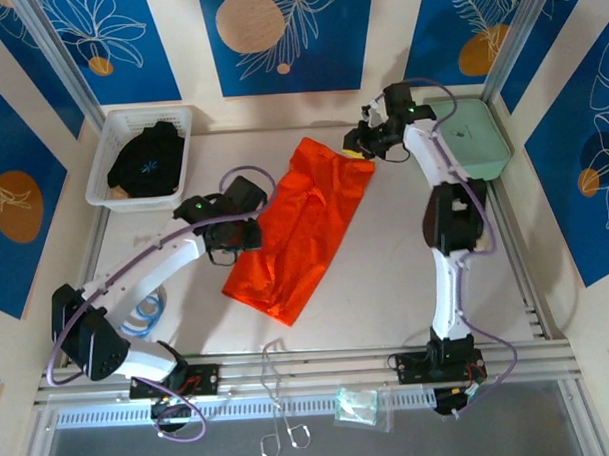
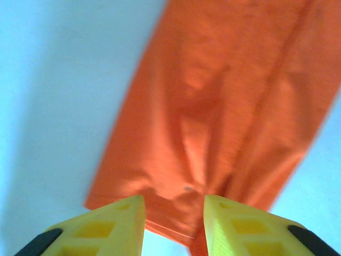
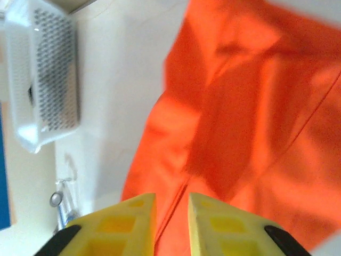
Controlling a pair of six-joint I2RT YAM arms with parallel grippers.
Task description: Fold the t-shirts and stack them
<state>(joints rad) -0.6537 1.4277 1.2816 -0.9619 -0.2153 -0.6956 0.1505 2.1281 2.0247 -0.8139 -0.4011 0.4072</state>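
The orange t-shirt (image 1: 309,223) lies on the white table as a long, partly folded strip running from far right to near left. My left gripper (image 1: 252,228) hovers at its left edge about midway along; in the left wrist view (image 2: 174,213) the yellow jaws stand apart above the shirt's hem (image 2: 224,106), holding nothing. My right gripper (image 1: 364,146) is over the shirt's far corner; its jaws (image 3: 171,213) are slightly apart above a seam of the cloth (image 3: 250,117). The black t-shirt (image 1: 147,161) sits crumpled in the white basket (image 1: 106,145).
The basket (image 3: 45,74) stands at the far left corner, a mint-green case (image 1: 471,137) at the far right. A blue tape roll (image 1: 144,316) lies near the left arm's base. Metal rails border the table's near edge.
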